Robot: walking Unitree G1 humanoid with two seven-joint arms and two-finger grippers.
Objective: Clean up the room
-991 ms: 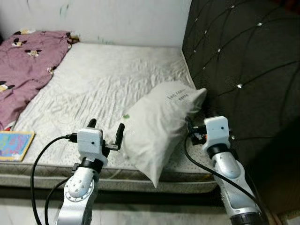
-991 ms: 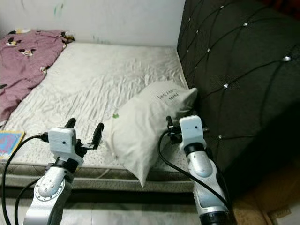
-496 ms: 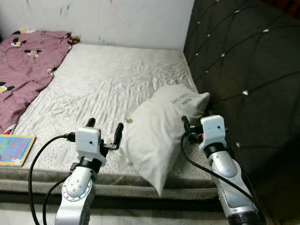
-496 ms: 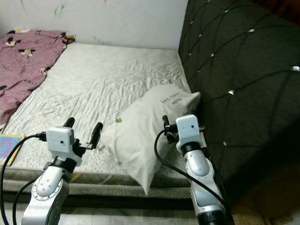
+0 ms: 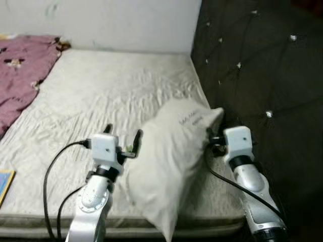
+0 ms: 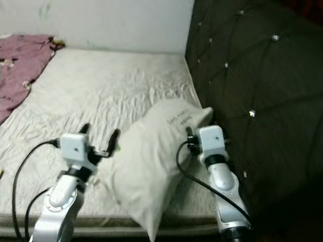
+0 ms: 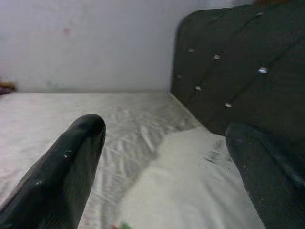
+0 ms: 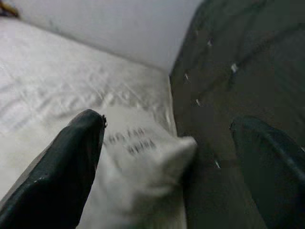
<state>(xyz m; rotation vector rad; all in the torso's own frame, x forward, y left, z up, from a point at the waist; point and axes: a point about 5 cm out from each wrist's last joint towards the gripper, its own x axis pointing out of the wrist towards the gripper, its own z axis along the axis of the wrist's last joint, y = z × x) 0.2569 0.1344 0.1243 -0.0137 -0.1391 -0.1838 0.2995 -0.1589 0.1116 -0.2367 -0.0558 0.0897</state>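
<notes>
A white pillow [image 5: 171, 156] with small printed lettering lies on the bare mattress [image 5: 101, 96], its far corner against the dark tufted headboard [image 5: 252, 60]. Its near end hangs past the mattress's front edge. My left gripper [image 5: 123, 134] is open just left of the pillow, one finger close to its side. In the left wrist view the pillow [image 7: 190, 191] lies ahead between the spread fingers [image 7: 71, 162]. My right gripper [image 8: 167, 124] is open at the pillow's right side, by the headboard, and the pillow's lettered corner [image 8: 143, 157] lies ahead, beyond its fingertips.
A purple cartoon-print blanket [image 5: 20, 70] lies crumpled at the mattress's far left. A colourful book's corner [image 5: 3, 184] shows at the left edge. A white wall [image 5: 111, 20] runs behind the bed. The headboard closes off the right side.
The camera has moved closer and shifted right. Both grippers have reached further forward over the mattress and now flank the pillow's middle. Both stay open.
</notes>
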